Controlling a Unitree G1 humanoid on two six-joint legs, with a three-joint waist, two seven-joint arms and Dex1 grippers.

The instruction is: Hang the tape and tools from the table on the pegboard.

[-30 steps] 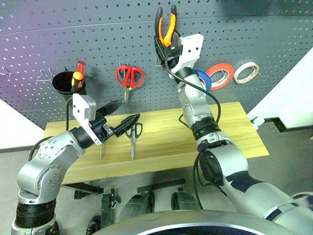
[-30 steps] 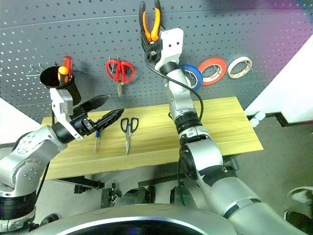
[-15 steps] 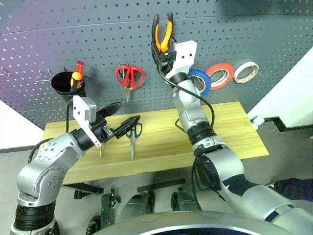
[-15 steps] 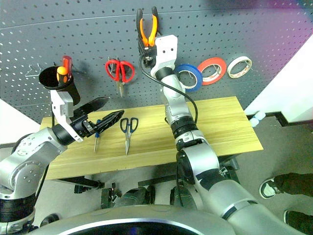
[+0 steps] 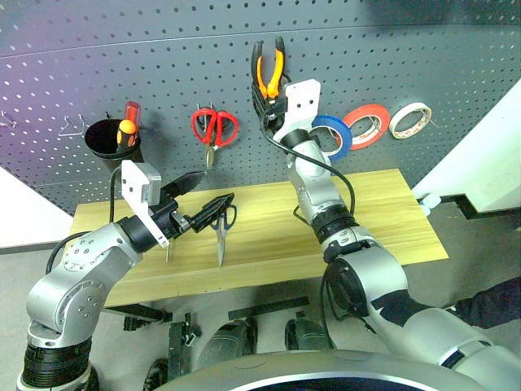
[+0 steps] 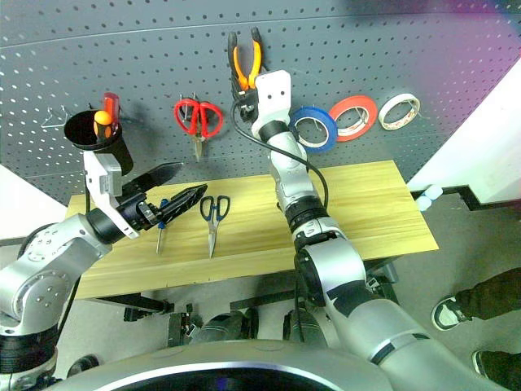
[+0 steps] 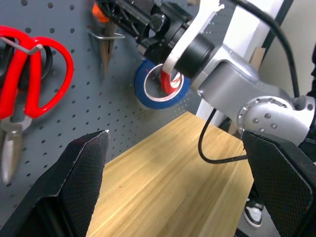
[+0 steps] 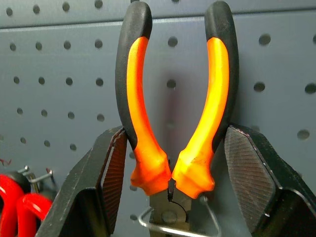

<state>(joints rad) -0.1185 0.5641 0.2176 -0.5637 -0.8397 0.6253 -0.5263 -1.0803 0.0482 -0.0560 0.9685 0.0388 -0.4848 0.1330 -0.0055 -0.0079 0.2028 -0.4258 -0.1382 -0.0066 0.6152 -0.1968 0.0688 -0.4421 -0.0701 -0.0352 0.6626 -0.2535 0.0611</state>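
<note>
The orange-and-black pliers (image 8: 140, 113) stand handles up against the pegboard (image 5: 407, 49). My right gripper (image 5: 273, 91) is shut on them, a finger on each handle. Their head sits at a wire hook (image 8: 148, 217). The blue tape (image 7: 147, 96) hangs on the pegboard just right of that gripper. The dark-handled scissors (image 5: 220, 232) lie on the table (image 5: 383, 212). My left gripper (image 5: 213, 187) hovers open just above and left of them, holding nothing.
Red-handled scissors (image 5: 213, 138) and a black cup of screwdrivers (image 5: 114, 140) hang at the left of the pegboard. A red-orange roll (image 5: 378, 112) and a whitish roll (image 6: 387, 120) hang right of the blue tape. A small blue-handled tool (image 6: 161, 224) lies beside the scissors. A person's foot (image 6: 452, 311) shows at the lower right.
My right gripper has come down and a little left along the pegboard with the pliers in it. The left gripper has stayed put and open.
</note>
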